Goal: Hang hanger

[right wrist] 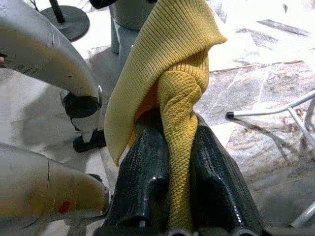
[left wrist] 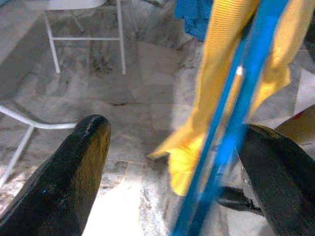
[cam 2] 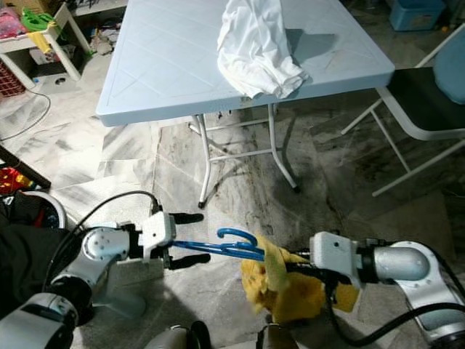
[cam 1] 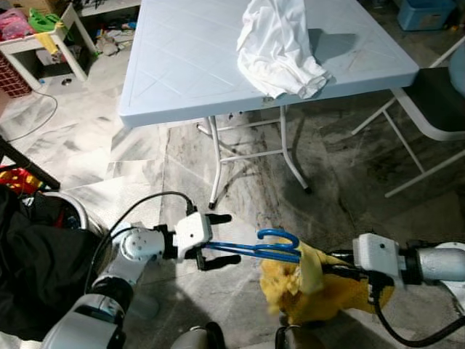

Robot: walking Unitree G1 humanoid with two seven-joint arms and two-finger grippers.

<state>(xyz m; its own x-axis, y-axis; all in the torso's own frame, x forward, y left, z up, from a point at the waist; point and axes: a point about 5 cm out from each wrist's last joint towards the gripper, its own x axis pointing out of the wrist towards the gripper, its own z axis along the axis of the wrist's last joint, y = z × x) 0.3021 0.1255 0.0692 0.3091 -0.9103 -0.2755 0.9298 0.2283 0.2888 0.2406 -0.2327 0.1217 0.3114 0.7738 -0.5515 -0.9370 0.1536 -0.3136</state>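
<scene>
Two tools engaged lower centre: left tool (cam 1: 218,240) released around blue hanger (cam 1: 256,249), right tool (right wrist: 170,162) clenched on yellow garment (cam 1: 312,287); could drop hanger if unclamped.

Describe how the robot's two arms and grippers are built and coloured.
Both arms are silver-grey metal tubes with rounded joints, ending in white box-shaped wrist housings. Each carries two long, black, rubbery-looking fingers: left gripper, right gripper. A black cable loops over the left arm; another hangs beneath the right arm.

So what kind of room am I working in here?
Probably a home utility or laundry area: marbled tile floor, a pale blue folding plastic table holding a crumpled white garment, cluttered white shelf.
</scene>
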